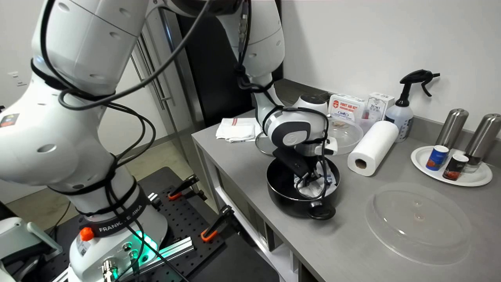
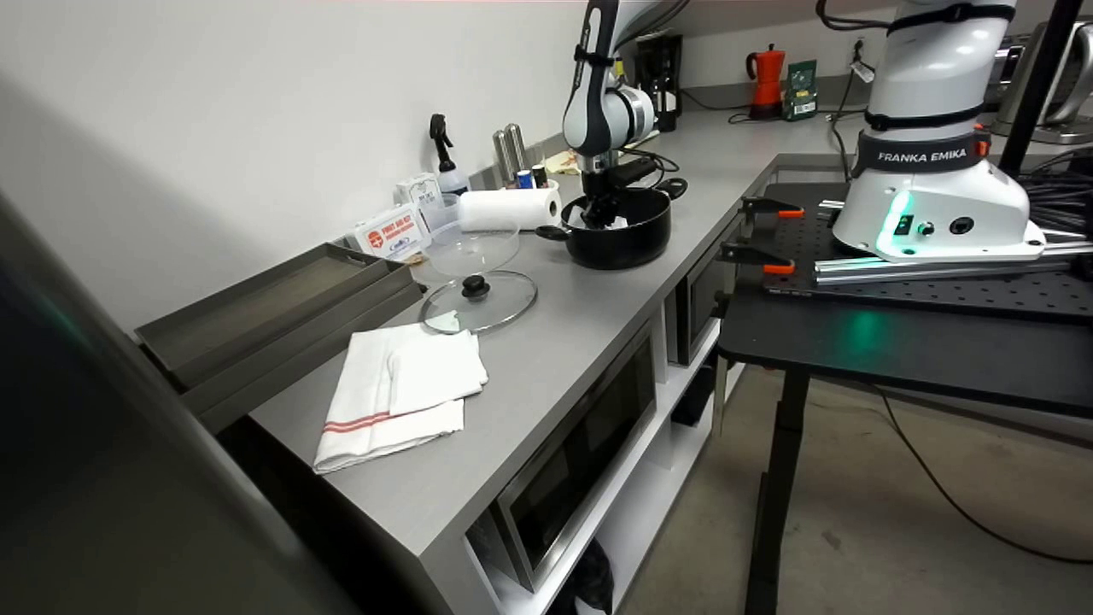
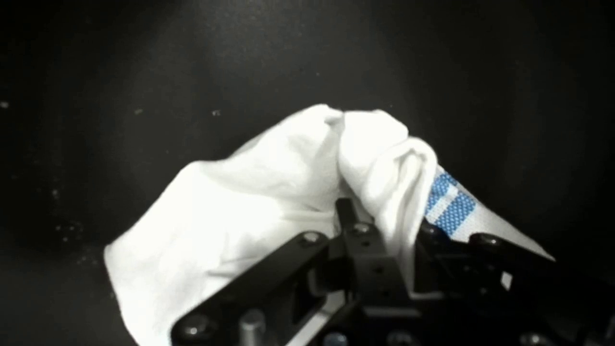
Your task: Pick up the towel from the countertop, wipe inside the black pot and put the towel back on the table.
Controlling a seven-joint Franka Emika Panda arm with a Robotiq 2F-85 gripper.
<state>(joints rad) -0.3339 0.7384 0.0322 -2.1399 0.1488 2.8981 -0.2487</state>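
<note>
Jaws of the gripper [image 3: 387,227] pinch a blue-striped white towel [image 3: 259,197] down inside the big black pot [image 1: 289,206].

Gripper [image 1: 310,179] sits down inside black pot [image 1: 287,205], wall all round; way out is up. Wrist view: bare pot floor [image 3: 250,67] beyond the bunched towel [image 3: 230,211], room to slide there. Cable [image 1: 323,158] hangs beside gripper, over the pot. Pot handle [image 1: 321,212] juts past the rim. Paper towel roll [image 1: 373,147] close beside, tight gap; glass lid [image 2: 504,303] near too. Open countertop [image 1: 350,227] between pot and clear cover [image 1: 413,235].
</note>
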